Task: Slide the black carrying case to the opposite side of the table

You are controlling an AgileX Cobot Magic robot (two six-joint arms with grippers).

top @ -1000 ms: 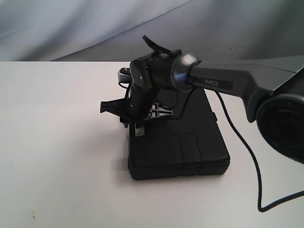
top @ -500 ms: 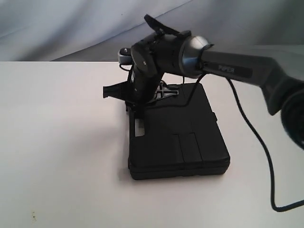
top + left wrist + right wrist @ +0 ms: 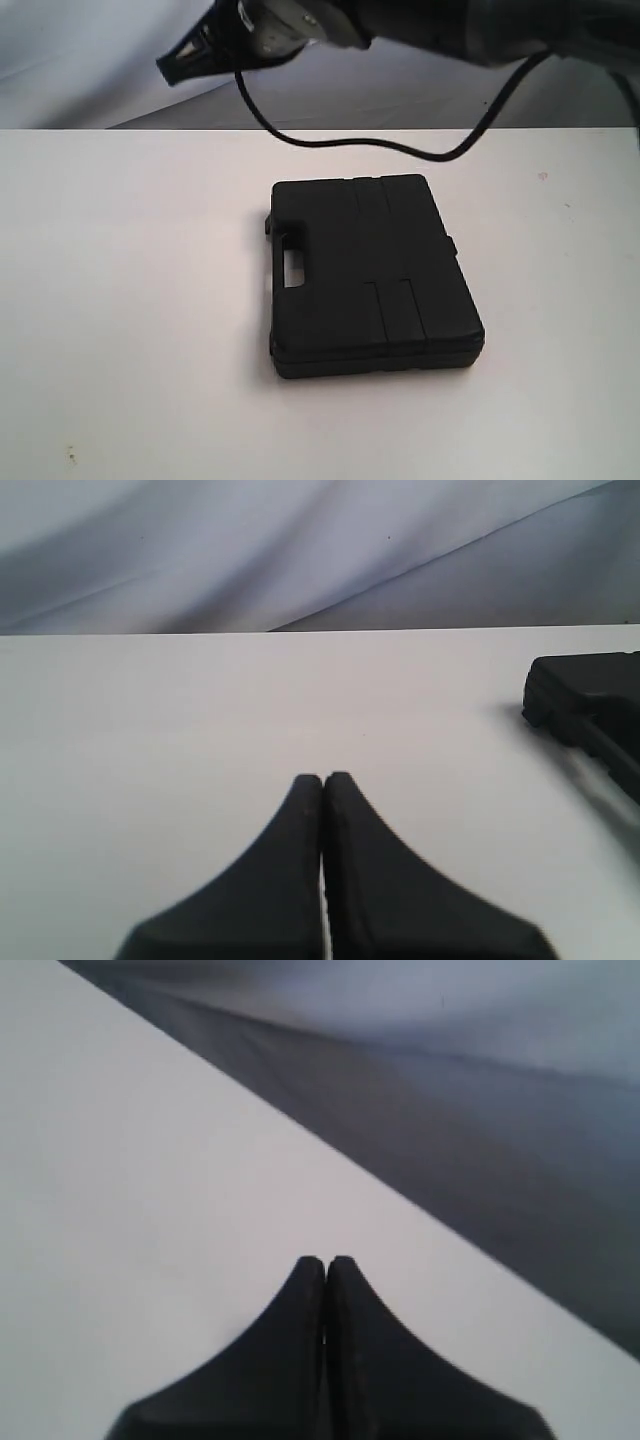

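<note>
Sitting pressed together, left gripper point(image 3: 323, 780) and right gripper point(image 3: 325, 1263) touch nothing; an off-centre shove could spin the flat black plastic carrying case point(image 3: 370, 275) on the white table point(image 3: 120, 300).

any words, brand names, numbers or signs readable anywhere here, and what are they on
No text can be read in these pictures.
black carrying case: plain moulded lid, no label or logo showing.
arm across the top of the exterior view: blurred, no lettering legible.
table: only tiny specks, no writing.
left pincer and right pincer: plain black, nothing printed.
</note>
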